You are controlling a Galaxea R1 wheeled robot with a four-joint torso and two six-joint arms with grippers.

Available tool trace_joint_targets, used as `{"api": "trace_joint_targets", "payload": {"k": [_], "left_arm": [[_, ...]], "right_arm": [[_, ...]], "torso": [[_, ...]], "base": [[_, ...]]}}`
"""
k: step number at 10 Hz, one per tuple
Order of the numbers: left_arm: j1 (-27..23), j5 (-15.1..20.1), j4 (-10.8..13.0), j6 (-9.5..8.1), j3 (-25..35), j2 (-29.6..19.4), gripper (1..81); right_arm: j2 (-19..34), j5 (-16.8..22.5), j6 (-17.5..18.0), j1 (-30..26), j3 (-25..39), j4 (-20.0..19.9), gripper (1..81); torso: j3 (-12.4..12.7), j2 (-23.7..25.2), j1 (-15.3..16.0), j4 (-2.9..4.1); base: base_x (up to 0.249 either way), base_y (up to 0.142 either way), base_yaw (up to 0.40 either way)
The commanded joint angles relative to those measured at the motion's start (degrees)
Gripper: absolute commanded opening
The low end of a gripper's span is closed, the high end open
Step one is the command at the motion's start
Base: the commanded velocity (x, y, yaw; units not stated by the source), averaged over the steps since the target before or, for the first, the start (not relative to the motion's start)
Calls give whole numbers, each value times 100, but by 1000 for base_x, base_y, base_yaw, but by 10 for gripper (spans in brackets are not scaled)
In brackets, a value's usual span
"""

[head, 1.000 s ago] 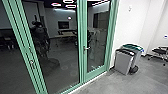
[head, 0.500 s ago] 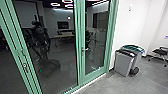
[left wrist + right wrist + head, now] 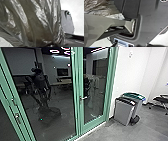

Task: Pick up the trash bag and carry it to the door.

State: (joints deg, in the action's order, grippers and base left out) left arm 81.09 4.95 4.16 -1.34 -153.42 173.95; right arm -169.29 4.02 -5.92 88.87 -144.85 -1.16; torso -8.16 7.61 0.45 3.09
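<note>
Whether the left tool is apart, together or clamped on the bag, I cannot tell; the same goes for the right tool. The bag [image 3: 37, 25], dark, shiny plastic drawn into long creases, is close to the left wrist camera. Part of a bag also shows in the right wrist view, next to the robot's own dark parts; what supports it I cannot tell.

Farther out, in the head view, glass doors [image 3: 78, 84] in green frames cover the left and middle. The right door is upright in its frame, with a metal handle [image 3: 83, 98]; lock fittings [image 3: 17, 115] sit on the frame at left. In the glass appear a dark robot-like shape [image 3: 41, 84], a table [image 3: 65, 81], a dark screen [image 3: 62, 71] and glowing lights [image 3: 66, 52]; which are reflected I cannot tell.

Right of the doors, by the white wall [image 3: 132, 74], a grey bin [image 3: 122, 112] with a dark top stands just beside another with a green top [image 3: 133, 95]. A black chair [image 3: 161, 99] is at the far right on the grey floor [image 3: 147, 127].
</note>
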Motion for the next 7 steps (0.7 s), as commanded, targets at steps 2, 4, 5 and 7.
{"api": "trace_joint_targets", "payload": {"k": [2, 4, 5, 7], "left_arm": [[-335, 331, 50, 37, 31, 9, 10], [-335, 331, 50, 37, 31, 9, 10], [-335, 331, 50, 37, 31, 9, 10], [-335, 340, 50, 37, 31, 0, 10]], "right_arm": [[-2, 336, -5, -268, 54, 19, 811], [-2, 336, -5, -268, 46, 19, 811], [-2, 336, -5, -268, 46, 19, 811], [-2, 336, -5, -260, 46, 19, 811]], "torso": [[0, 0, 0, 0], [0, 0, 0, 0], [0, 0, 0, 0], [0, 0, 0, 0]], "base": [[162, -69, 0], [162, -69, 0], [162, -69, 0], [162, -34, 0]]}}
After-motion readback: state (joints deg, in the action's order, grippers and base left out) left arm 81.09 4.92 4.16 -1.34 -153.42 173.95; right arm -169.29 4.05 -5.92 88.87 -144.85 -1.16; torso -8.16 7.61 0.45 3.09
